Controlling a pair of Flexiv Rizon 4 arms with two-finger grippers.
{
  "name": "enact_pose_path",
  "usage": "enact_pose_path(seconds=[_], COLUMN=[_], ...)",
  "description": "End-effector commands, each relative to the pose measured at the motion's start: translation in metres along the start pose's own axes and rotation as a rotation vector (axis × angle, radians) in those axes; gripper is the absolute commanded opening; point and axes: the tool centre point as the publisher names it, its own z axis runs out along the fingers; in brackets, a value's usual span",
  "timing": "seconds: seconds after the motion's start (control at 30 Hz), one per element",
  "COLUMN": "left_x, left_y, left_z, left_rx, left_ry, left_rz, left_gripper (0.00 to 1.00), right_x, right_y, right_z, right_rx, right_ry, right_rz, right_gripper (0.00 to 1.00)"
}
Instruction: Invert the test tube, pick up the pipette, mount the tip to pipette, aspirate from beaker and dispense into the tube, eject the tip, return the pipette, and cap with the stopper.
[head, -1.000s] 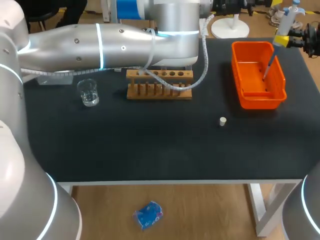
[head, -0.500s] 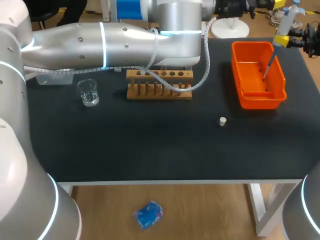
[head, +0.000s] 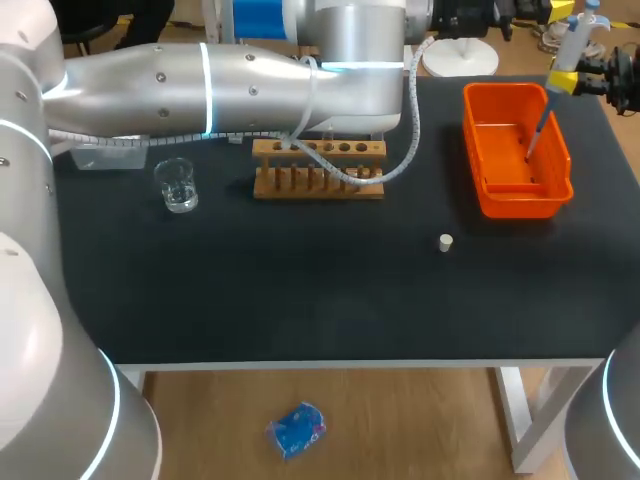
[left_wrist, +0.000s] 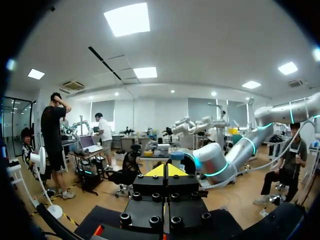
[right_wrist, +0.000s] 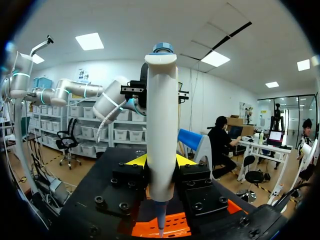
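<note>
My right gripper (head: 565, 82) is shut on the white pipette (head: 578, 40) and holds it upright above the orange bin (head: 500, 195) at the back right. The pipette's thin lower end (head: 535, 135) points down into the bin. In the right wrist view the pipette (right_wrist: 161, 125) stands between the yellow fingertips (right_wrist: 136, 160) of the right gripper (right_wrist: 161, 161). My left arm (head: 250, 80) stretches across the back of the table. Its gripper (left_wrist: 166, 170) is shut on nothing and faces out into the room. A small white stopper (head: 446, 241) lies on the black mat.
A wooden tube rack (head: 318, 168) stands at the back middle, partly under my left arm and its cable. A glass beaker (head: 178, 185) sits to the left of the rack. The orange bin (right_wrist: 177, 226) lies right under the pipette.
My left arm has shifted slightly toward the back right. The right arm and the pipette have kept still.
</note>
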Motion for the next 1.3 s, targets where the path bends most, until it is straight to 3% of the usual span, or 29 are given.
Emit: enact_pose_path(seconds=[0.03, 1.3], left_x=[-0.003, 0.001], left_y=[0.002, 0.015], left_z=[0.003, 0.005], left_rx=[-0.006, -0.027], left_ry=[0.003, -0.017], left_rz=[-0.006, -0.017], left_gripper=[0.0, 0.0], right_x=[-0.001, -0.001], right_y=[0.0, 0.0], right_z=[-0.001, -0.001], right_rx=[0.0, 0.0], right_ry=[0.003, 0.003], right_rz=[-0.001, -0.001], right_gripper=[0.0, 0.0])
